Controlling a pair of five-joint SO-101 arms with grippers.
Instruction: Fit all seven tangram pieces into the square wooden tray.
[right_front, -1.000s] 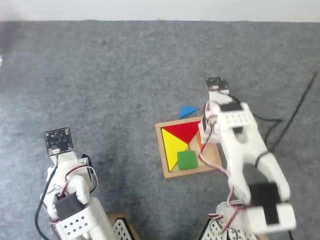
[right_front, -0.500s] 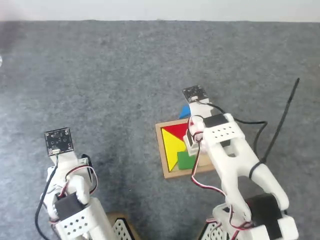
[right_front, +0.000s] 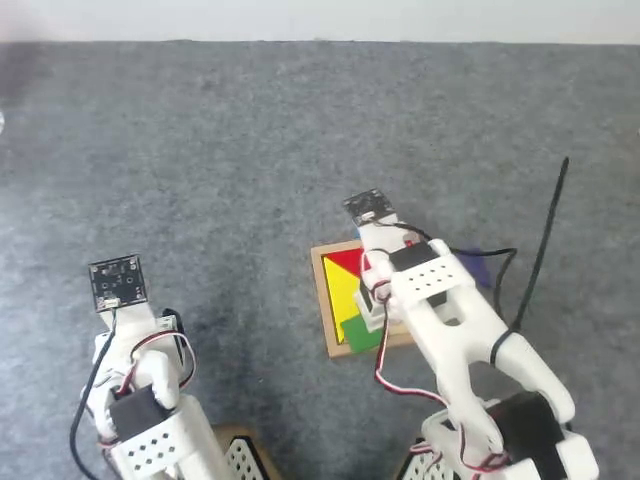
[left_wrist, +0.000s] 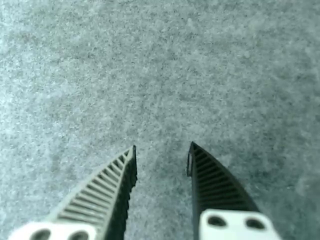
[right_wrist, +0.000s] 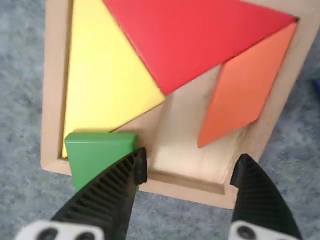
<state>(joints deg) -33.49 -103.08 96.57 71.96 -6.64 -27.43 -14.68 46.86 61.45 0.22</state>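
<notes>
The square wooden tray (right_wrist: 54, 100) holds a yellow triangle (right_wrist: 107, 85), a red triangle (right_wrist: 190, 35) and an orange parallelogram (right_wrist: 245, 85). A green piece (right_wrist: 97, 152) sits at one corner, overlapping the tray's rim. My right gripper (right_wrist: 192, 160) hangs open just above the tray, one finger (right_wrist: 117, 187) over the green piece, the bare tray floor between the fingers. In the high view the right arm (right_front: 430, 290) covers most of the tray (right_front: 325, 300). My left gripper (left_wrist: 162, 149) is open over bare carpet, holding nothing.
A purple piece (right_front: 478, 268) lies on the grey carpet just right of the right arm. The left arm (right_front: 130, 350) stays at the near left, far from the tray. A black cable (right_front: 545, 230) runs at the right.
The right arm has swung left over the tray, hiding the blue piece behind it. The green piece has shifted toward the tray's near left corner. The purple piece has come into view.
</notes>
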